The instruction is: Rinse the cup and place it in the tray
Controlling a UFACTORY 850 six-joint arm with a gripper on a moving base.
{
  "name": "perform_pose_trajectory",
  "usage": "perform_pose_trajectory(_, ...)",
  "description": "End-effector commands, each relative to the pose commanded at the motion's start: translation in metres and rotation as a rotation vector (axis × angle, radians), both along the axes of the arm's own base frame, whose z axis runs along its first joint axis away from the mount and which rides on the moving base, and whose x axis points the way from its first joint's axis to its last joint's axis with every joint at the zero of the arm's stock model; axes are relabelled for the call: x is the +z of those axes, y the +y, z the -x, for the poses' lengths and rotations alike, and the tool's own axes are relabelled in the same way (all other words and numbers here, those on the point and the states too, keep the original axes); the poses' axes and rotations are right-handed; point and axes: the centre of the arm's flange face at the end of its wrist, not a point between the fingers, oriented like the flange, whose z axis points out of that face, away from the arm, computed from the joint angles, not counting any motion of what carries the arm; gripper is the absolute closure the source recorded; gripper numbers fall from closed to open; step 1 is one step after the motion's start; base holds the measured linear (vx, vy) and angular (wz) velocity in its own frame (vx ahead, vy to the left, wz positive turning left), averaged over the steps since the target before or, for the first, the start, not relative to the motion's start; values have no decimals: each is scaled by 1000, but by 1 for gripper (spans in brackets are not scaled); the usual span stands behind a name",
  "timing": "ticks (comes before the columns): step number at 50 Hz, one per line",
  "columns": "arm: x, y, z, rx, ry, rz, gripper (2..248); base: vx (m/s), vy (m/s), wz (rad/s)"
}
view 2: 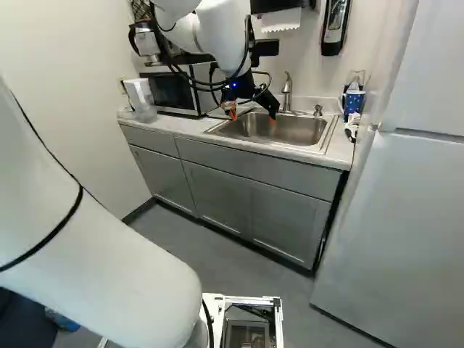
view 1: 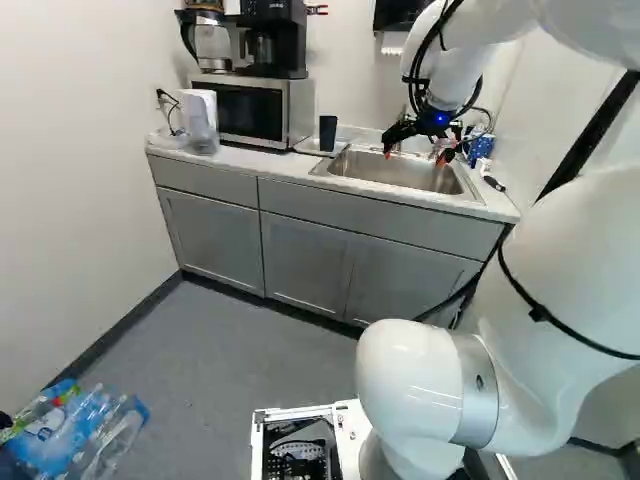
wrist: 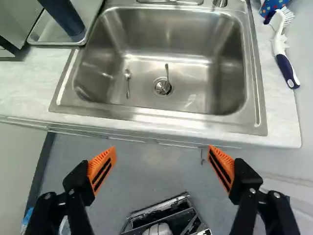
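Since the cup (wrist: 64,18) stands upright on the tray (wrist: 47,32), left of the sink (wrist: 205,73), placing looks finished; the gripper (wrist: 161,149) hangs spread and empty near the sink, and the next move likely calls for backing away.

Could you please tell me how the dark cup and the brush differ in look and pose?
The cup stands upright in the tray, while the brush lies on the counter across the sink. The cup is dark all over; the brush is mostly white, with a dark blue handle end. The cup is a tall cylinder, the brush long and slim. Both are outside the sink, and neither is in the gripper.
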Motion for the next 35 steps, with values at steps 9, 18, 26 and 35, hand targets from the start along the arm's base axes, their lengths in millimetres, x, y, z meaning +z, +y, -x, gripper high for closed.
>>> perform_pose_trajectory(9,0,0,0,0,0,0,3,-69,35,20)
perform_pose_trajectory(18,0,0,0,0,0,0,3,12,-11,0)
perform_pose_trajectory(26,-1,0,0,1,-1,0,3,0,0,0)
perform_pose_trajectory(35,-3,1,0,3,-6,2,3,0,0,0)
